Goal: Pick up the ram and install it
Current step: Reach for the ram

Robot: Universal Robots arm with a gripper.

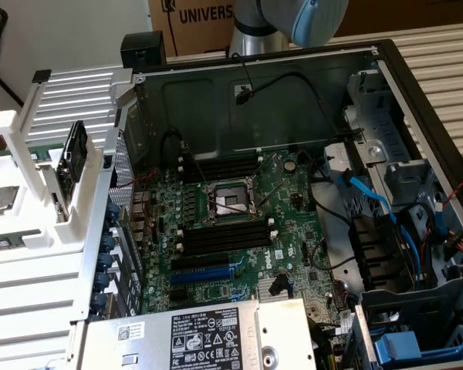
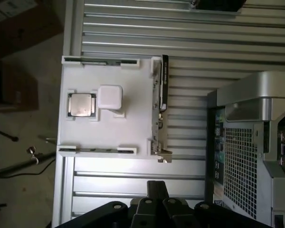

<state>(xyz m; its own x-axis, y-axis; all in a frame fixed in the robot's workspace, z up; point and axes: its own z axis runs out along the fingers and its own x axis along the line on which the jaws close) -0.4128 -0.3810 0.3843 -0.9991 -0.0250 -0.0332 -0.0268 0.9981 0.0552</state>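
Here the open computer case (image 1: 386,69) lies on its side, its green motherboard (image 1: 239,223) facing up. Two groups of long black memory slots (image 1: 225,240) flank the bare processor socket (image 1: 230,202), and a blue expansion slot (image 1: 208,273) runs below them.

At the exterior view's left a white holder (image 1: 31,231) sits on the ribbed metal bench (image 2: 133,28). The ram (image 1: 76,151), two thin green sticks, rests in the holder's slots at its far and near ends. In the wrist view it shows as thin dark strips (image 2: 164,83) along the holder's top and bottom edges. A silver processor chip (image 2: 80,104) lies flat in a pocket of the same holder, next to a white block (image 2: 109,97).

The arm (image 1: 293,19) is high above the far end of the case. The end effector (image 2: 156,199) hangs over the bench, well apart from the ram and touching nothing. Its dark fingers show, drawn together; nothing is seen in it.
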